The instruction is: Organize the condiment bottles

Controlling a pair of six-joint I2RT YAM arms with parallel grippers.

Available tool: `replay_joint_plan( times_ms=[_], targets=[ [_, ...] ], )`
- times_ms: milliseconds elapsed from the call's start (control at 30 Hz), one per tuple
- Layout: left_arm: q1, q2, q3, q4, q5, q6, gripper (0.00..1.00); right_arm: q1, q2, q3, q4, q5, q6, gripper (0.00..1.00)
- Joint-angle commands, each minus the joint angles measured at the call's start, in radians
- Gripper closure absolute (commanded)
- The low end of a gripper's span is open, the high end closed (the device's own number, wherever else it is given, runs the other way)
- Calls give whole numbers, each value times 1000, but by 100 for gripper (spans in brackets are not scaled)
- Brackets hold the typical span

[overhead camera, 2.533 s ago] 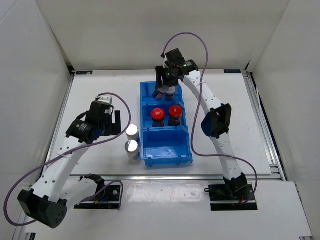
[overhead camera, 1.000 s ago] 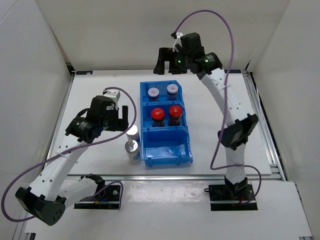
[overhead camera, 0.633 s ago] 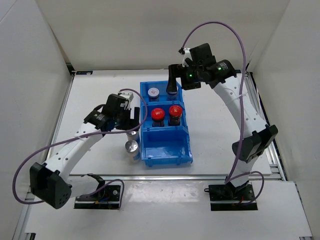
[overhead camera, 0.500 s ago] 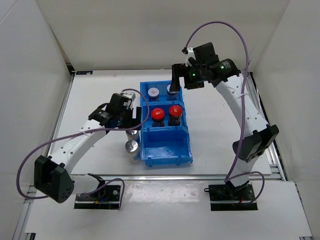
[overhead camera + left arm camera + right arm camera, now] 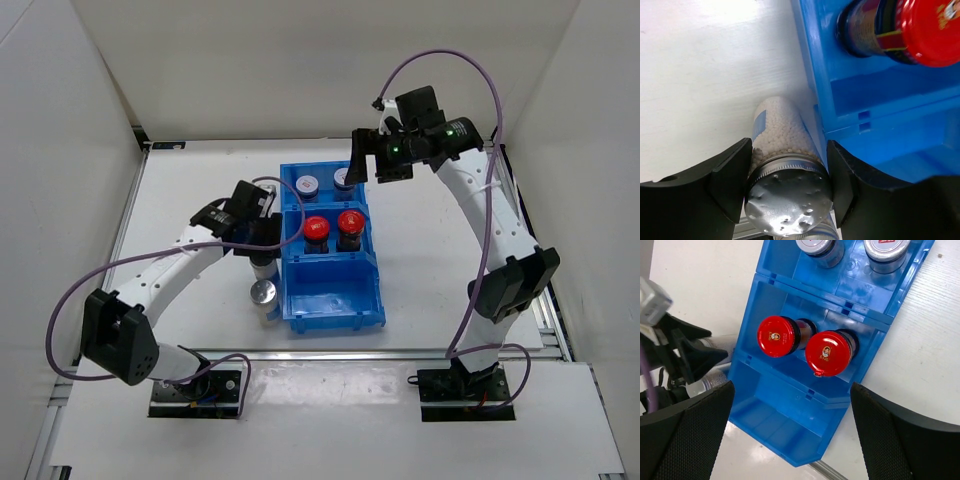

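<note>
The left gripper (image 5: 789,150) is gripping a silver-top bottle (image 5: 787,197) between its jaws, the bottle standing upright, long axis running from the wrist camera down to the table (image 5: 700,60), mostly hidden under the gripper in the top view; a second silver top (image 5: 263,292) is standing free just on the near side of the jaws. The bin (image 5: 330,310) is sitting just right of them. The right gripper (image 5: 792,386) is hovering, jaws spread wide, two upright red-cap bottles (image 5: 829,353) standing below between them and two grey-lid bottles (image 5: 307,184) beyond the fingertips (image 5: 705,415), cut off in its wrist view, whole from above.
</note>
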State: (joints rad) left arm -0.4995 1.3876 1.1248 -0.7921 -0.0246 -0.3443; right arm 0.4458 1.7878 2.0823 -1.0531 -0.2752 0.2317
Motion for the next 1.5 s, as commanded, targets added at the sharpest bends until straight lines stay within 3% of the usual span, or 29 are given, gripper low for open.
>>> replay_joint_plan(
  times_ms=[0, 100, 133, 300, 500, 633, 767, 1000, 1233, 1467],
  targets=[
    [-4, -15, 136, -36, -84, 4, 63, 1, -53, -24, 5, -3, 4, 1],
    [-4, -15, 260, -90, -216, 14, 86, 1, -64, -45, 5, 22, -5, 1],
    [-4, -6, 295, -101, -253, 28, 89, 1, -76, -56, 5, 33, -5, 1],
    [-4, 4, 539, -110, -336, 83, 89, 1, -85, -65, 5, 54, -14, 1],
    [-108, 28, 697, -99, -166, 185, 89, 1, -85, -65, -22, 126, -14, 1],
    [-184, 79, 777, -88, 67, 228, 89, 1, -85, -74, -57, 273, 30, 1],
    [-263, 117, 777, -88, 134, 199, 89, -57, -97, -74, -113, 428, 101, 1],
    [-390, 201, 696, -41, 161, 177, 89, -197, -166, -96, -211, 553, 228, 1],
    [-478, 335, 661, -30, 206, 177, 89, -248, -186, -137, -249, 555, 268, 1],
    [-498, 358, 501, 42, 165, 177, 89, -259, -217, -168, -258, 522, 268, 1]
  ],
)
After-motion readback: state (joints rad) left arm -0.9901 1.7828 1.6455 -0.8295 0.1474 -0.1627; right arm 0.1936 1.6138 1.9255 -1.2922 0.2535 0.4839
